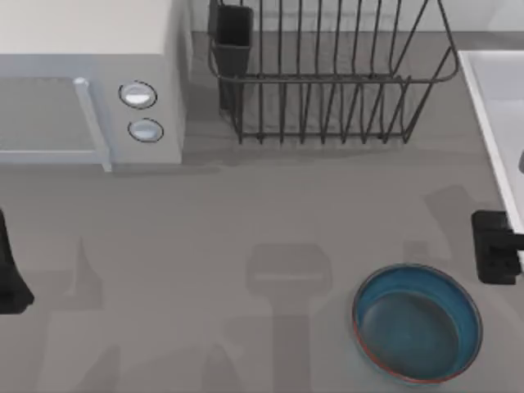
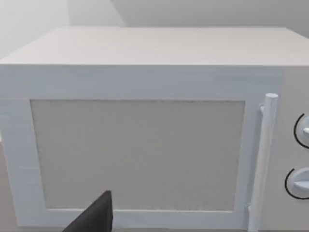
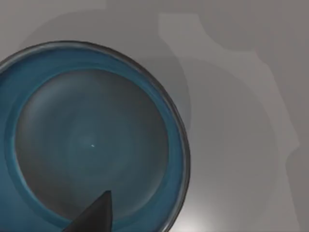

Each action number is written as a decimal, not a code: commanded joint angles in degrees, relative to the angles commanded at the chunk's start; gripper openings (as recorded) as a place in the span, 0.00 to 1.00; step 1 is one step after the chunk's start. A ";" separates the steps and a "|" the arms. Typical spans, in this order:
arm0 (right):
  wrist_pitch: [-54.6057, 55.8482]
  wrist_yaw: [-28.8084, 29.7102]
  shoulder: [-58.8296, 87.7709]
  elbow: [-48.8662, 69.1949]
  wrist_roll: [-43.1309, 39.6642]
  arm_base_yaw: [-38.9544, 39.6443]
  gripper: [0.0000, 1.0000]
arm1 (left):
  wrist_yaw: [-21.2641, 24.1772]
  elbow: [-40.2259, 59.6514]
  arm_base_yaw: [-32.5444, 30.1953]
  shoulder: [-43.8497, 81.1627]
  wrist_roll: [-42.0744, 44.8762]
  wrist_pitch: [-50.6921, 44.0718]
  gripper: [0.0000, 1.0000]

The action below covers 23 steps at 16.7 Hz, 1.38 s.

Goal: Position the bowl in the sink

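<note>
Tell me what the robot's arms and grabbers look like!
They are black and blocky, with no cables, stickers or markings to see. From above, a dark chunk of the left arm sits at the table's left edge, and the right arm's boxy black piece sits at the right edge. In each wrist camera, one dark fingertip narrows to a point, the left's and the right's alike.

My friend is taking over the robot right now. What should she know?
Left hand: parked at the table's left edge, facing the microwave. Holds nothing.
Right hand: at the right edge, beside the sink, near the bowl. Holds nothing.
The bowl sits upright on the table, front right, empty, apart from the sink.
Done: nothing yet.
Left: grab the bowl, likely with the right hand, lift it and set it in the sink.
</note>
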 joint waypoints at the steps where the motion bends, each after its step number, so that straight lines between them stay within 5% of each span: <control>1: -2.72 -0.04 3.55 2.63 1.01 1.02 1.00 | 0.00 0.00 0.00 0.00 0.00 0.00 1.00; 13: -12.17 -0.19 16.21 11.73 4.57 4.41 1.00 | 0.00 0.00 0.00 0.00 0.00 0.00 1.00; 23: 10.23 -0.19 23.78 -2.97 4.96 4.86 1.00 | 0.00 0.00 0.00 0.00 0.00 0.00 1.00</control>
